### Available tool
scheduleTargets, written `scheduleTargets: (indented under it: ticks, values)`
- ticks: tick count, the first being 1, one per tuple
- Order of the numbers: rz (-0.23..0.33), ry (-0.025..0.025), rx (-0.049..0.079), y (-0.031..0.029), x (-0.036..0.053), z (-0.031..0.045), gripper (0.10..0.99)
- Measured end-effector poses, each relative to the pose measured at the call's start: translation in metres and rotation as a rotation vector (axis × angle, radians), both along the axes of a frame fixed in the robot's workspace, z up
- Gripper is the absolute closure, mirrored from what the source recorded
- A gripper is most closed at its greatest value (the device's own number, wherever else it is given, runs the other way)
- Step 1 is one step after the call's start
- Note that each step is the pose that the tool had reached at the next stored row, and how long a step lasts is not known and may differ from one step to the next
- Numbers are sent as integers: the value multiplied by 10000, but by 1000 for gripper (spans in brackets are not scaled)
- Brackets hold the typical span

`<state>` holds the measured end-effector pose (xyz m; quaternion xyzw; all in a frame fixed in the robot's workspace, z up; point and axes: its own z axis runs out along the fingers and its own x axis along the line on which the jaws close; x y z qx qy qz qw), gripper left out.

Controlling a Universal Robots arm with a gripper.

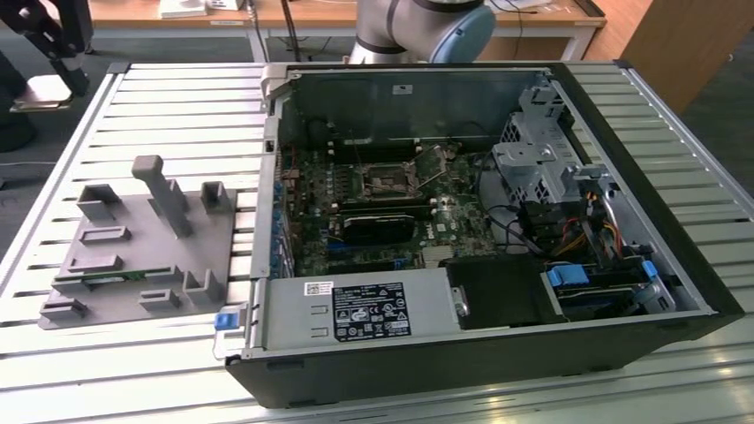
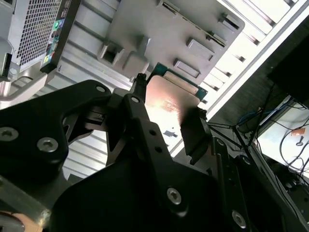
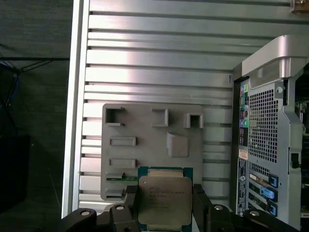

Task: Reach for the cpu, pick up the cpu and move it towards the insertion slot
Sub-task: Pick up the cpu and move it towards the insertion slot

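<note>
Silver-topped cpu (image 3: 164,199) sits clamped between the black fingers (image 3: 131,200) at the lower centre of the first wrist view, lifted above the grey fixture (image 3: 145,140). Pickup is done; the insertion slot (image 1: 387,181), mid-frame in the exterior view, remains well apart.

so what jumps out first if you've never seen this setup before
Probably the open computer case lying on the slatted metal table, its dark green board and the insertion slot exposed. In both wrist views the gripper holds the cpu by its edges, above the grey fixture that sits beside the case at the exterior view's left.
</note>
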<state>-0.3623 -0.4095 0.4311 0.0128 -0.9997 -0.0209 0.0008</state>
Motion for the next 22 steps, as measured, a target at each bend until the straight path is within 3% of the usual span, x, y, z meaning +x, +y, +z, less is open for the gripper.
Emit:
scheduleTargets:
  ticks: [11, 17, 22]
  values:
    - [-22, 0, 0, 0, 309, -1, 549]
    - [-34, 1, 0, 9, 398, -35, 549]
    - [-37, 0, 0, 23, 561, -53, 549]
